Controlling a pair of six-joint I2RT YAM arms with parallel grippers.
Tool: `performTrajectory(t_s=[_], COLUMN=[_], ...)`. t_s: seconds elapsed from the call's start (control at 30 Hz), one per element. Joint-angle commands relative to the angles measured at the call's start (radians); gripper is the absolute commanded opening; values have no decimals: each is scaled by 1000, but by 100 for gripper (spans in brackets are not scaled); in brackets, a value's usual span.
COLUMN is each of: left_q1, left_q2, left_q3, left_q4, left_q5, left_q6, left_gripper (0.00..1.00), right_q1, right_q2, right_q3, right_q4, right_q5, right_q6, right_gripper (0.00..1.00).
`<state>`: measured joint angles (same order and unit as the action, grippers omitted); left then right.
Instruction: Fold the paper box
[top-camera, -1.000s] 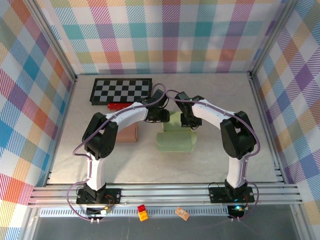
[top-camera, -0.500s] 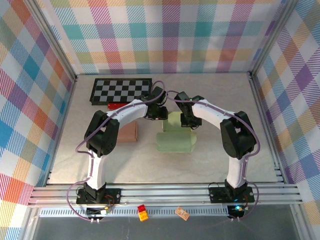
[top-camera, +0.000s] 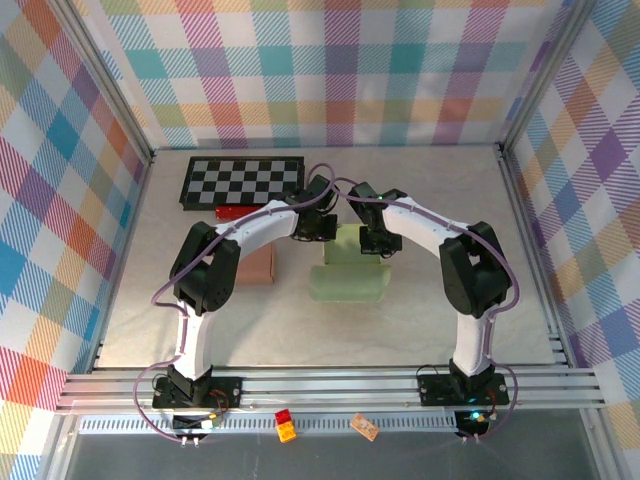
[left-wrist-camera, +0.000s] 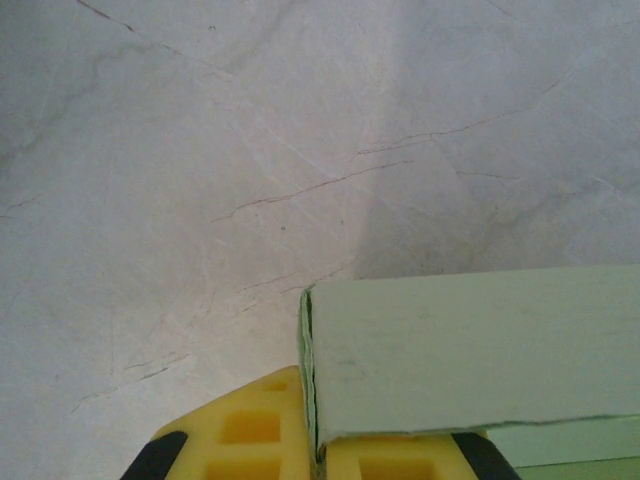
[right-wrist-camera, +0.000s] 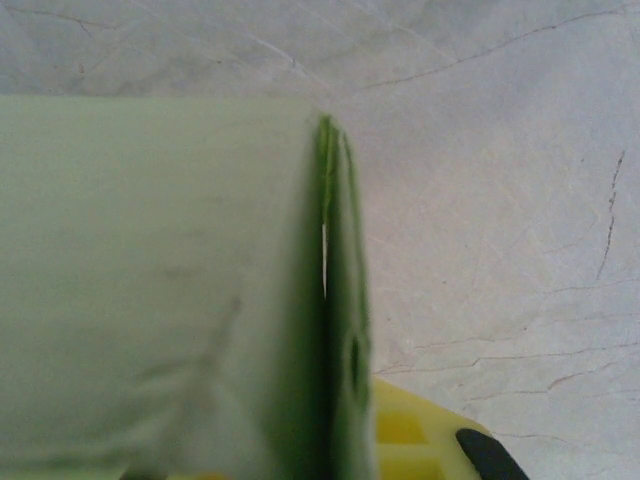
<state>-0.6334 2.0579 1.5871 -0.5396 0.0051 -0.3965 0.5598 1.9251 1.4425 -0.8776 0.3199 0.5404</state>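
The pale green paper box (top-camera: 350, 270) lies in the middle of the table, its far part raised between both arms. My left gripper (top-camera: 328, 228) is at the box's far left corner. In the left wrist view its yellow fingers (left-wrist-camera: 250, 440) are shut on the box's folded left edge (left-wrist-camera: 308, 340), and the box panel (left-wrist-camera: 470, 350) runs off to the right. My right gripper (top-camera: 376, 240) is at the far right corner. The right wrist view has the doubled green wall (right-wrist-camera: 340, 300) pinched upright against one yellow finger (right-wrist-camera: 410, 435); the other finger is hidden behind the paper.
A black-and-white checkerboard (top-camera: 242, 181) lies at the back left with a red object (top-camera: 238, 212) at its near edge. A brown block (top-camera: 257, 265) sits left of the box. A small red-and-yellow brick (top-camera: 285, 426) and a brown piece (top-camera: 364, 428) rest on the near rail.
My left gripper has closed onto the box's left edge. The box's far part has drawn in a little between the grippers. The right gripper stayed shut on its side.
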Motion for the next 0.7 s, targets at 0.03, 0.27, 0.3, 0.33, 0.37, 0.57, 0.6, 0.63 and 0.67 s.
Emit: performTrajectory(t_s=[0.03,0.27,0.3,0.33,0.37,0.57,0.6,0.63,0.67], left_q1=[-18,-19,-19,-19,-17,38,58,75,99], left_q2=[-7,-119,-137,-160,-183,-333,-354,-371,-390], left_q3=[18,19,19,20,22,22,19,11,-1], left_q4=[-55,-68,-66,-66,-68,-74,-84,-95,-105], left_q5=[-30,-32,-27,-23,-18,-5,1,12,27], left_q6=[-7,-68,-79,-88,-100,-156,-163,-170,-178], left_gripper=[32,51,52,53,54,51,50,49,47], right_q1=[5,3,2,2,-1,-66,-79,-90,-103], right_q2=[24,35,39,41,43,17,9,2,-6], right_q3=[32,57,62,66,67,12,1,-8,-19], right_q4=[-34,-72,-81,-92,-99,-102,-98,-97,-95], right_q5=[-32,-96,-104,-119,-139,-303,-332,-357,-381], right_q6=[35,86,98,115,138,326,361,392,427], right_gripper=[0,0,0,0,0,0,0,0,0])
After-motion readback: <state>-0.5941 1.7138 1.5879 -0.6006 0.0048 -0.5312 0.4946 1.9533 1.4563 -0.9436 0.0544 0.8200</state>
